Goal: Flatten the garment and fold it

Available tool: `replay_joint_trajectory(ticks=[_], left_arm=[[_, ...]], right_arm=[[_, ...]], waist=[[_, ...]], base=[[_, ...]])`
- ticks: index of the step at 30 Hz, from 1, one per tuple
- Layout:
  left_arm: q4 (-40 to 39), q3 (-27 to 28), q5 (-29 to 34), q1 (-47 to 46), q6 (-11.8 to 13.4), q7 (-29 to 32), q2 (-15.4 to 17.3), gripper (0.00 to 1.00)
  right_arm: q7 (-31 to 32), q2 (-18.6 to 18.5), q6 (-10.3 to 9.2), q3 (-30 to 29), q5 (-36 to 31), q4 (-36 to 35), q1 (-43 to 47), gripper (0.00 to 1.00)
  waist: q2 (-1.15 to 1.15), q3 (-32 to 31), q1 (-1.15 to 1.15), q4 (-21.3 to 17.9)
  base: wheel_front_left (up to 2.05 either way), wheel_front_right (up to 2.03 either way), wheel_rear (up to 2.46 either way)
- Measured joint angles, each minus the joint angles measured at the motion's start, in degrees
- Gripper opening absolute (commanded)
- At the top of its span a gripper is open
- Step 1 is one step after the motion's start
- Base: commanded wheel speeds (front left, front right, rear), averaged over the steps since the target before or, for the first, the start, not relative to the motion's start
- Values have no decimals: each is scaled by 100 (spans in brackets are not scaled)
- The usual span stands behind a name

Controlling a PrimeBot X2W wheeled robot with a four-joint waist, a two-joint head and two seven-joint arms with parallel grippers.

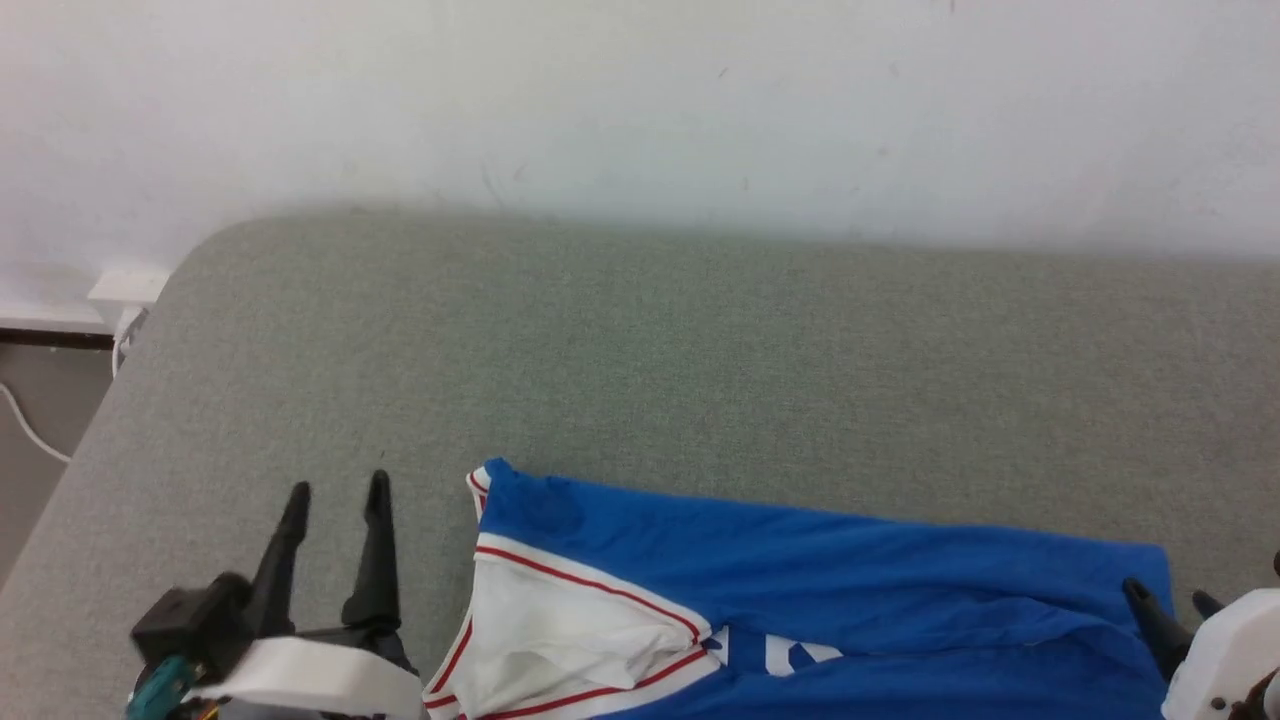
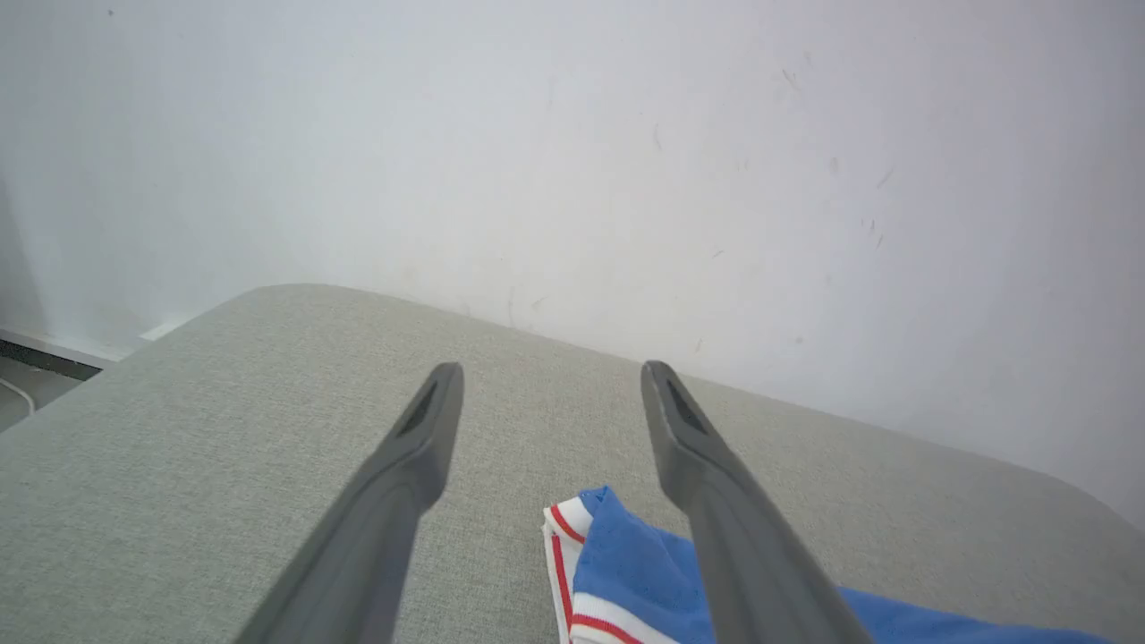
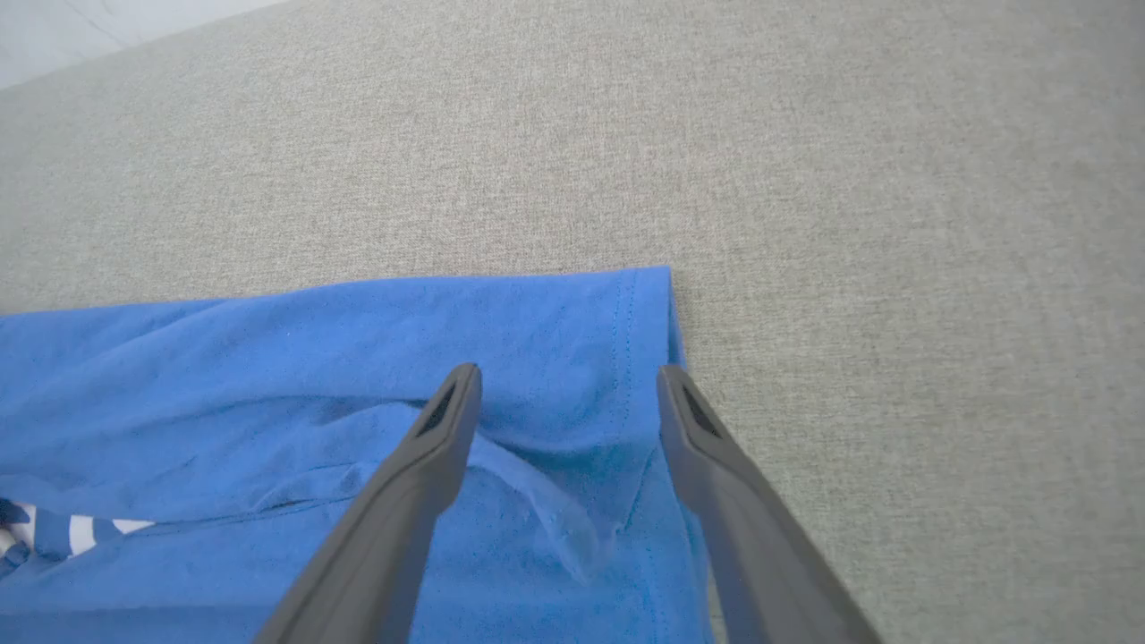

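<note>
The garment (image 1: 820, 590) is a royal-blue T-shirt lying on the grey-green fabric surface (image 1: 700, 350) at the bottom of the head view. Its white sleeve (image 1: 560, 630) with red-striped trim points left, and part of the white lettering (image 1: 790, 655) shows. My left gripper (image 1: 338, 490) hovers open to the left of the sleeve, with nothing between its fingers; the left wrist view has the sleeve corner (image 2: 590, 546) just below it. My right gripper (image 3: 565, 374) stands open above the shirt's blue hem corner (image 3: 626, 358), holding nothing.
A white wall (image 1: 640, 100) rises directly behind the surface. The surface's rounded left edge (image 1: 130, 350) drops off to a floor with a white cable (image 1: 25, 430) and a wall socket (image 1: 128, 285). Bare fabric stretches between the shirt and the wall.
</note>
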Motion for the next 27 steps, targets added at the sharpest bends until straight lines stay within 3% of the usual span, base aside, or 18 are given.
replay_joint_trajectory(ticks=[6,12,17,26,27], left_arm=[[-505,1337,1451,493,-715,0,-1051,100],[-657,1859,2420,684,-1311,0,-1625,100],[-636,2056,2702,713,-1560,-1,-1788,100],[-680,2042,3103,664,-1700,-1,-1835,100],[-680,2033,3103,647,-1700,-1,-1836,100]], right_arm=[[25,681,1,-686,-356,266,-11,100],[-37,909,1,-1176,-724,630,-127,100],[35,987,1,-1204,-750,909,-203,100],[79,787,-41,-901,-470,1107,-275,100],[78,742,-43,-836,-431,1112,-274,33]], waist=[[0,129,0,64],[0,237,0,136],[0,323,0,183],[0,548,-1,255],[0,573,-1,260]], base=[[0,0,0],[0,0,0],[0,0,0],[0,0,0],[0,0,0]])
